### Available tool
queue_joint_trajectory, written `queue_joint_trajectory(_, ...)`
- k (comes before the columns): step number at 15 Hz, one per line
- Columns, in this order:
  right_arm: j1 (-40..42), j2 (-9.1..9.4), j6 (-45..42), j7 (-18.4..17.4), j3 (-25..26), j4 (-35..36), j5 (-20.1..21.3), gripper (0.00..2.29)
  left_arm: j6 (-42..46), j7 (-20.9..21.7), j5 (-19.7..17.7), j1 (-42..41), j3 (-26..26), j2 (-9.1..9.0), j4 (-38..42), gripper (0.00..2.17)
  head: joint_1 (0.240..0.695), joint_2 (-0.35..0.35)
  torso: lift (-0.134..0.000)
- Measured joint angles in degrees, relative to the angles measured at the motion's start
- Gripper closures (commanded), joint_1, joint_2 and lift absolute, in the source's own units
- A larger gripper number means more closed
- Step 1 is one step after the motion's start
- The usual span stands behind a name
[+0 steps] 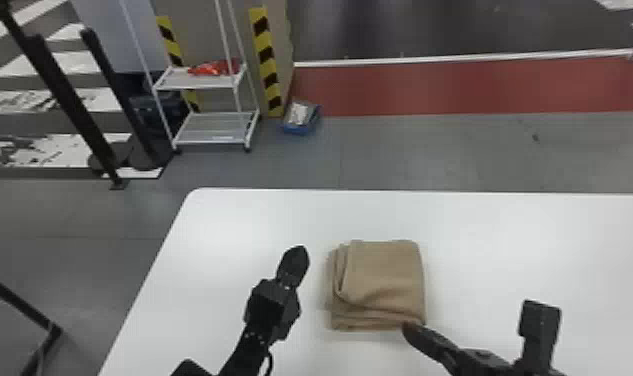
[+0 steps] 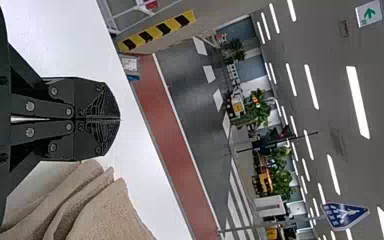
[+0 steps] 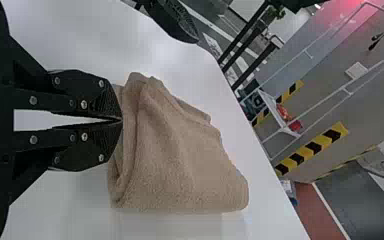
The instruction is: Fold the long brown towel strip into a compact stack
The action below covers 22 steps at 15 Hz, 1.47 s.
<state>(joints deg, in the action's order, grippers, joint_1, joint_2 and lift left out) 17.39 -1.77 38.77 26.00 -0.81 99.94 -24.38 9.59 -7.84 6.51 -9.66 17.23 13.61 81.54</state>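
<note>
Well, blue container holds something white; left tool clenched; right tool clenched, can't tell whether on towel.

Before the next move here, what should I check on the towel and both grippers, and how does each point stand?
1. Towel folded into a compact stack: ok, layers show along its left and near sides.
2. Layers evenly lined up: not ok, lower ones stick out past the top fold on the left.
3. Stack inside the table's far and left edges: ok.
4. Left gripper shut and off the cloth: ok, it is left of the stack.
5. Right gripper free of the cloth: cannot tell, its closed tips are at the near right corner.
</note>
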Motion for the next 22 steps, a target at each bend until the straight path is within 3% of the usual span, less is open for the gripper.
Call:
queue_joint_trajectory(7, -6.32, 0.07, -2.18, -0.51, -1.04, -10.85, 1.78, 1.98, -0.08, 0.31, -0.01, 0.30, 0.00, -0.05, -0.21, 1.32, 0.695, 0.111, 0.000)
queue_joint_trajectory(13, -14.21, 0.62, -8.69, -6.94, -2.29, -18.66, 4.37, 1.98, -0.06, 0.38, 0.10, 0.35, 0.07, 0.25, -0.16, 1.32, 0.695, 0.087, 0.000)
queue_joint_trajectory(18, -26.90, 0.58, -9.19, -8.50, -1.54, -29.97, 7.91, 1.98, -0.20, 0.94, 0.16, 0.34, 0.30, 0.45, -0.26, 1.32, 0.695, 0.053, 0.000)
queue_joint_trajectory(20, -26.07, 0.23, -6.66, -7.55, -0.30, -28.26, 7.94, 1.98, -0.23, 3.14, -0.51, 0.86, 0.12, 0.49, -0.99, 1.32, 0.695, 0.038, 0.000)
queue_joint_trajectory(22, -20.83, -0.05, -2.50, -5.74, 2.97, -20.51, 7.27, 1.98, -0.23, 5.54, -1.91, 2.55, 0.01, 0.51, -3.13, 1.32, 0.695, 0.027, 0.000)
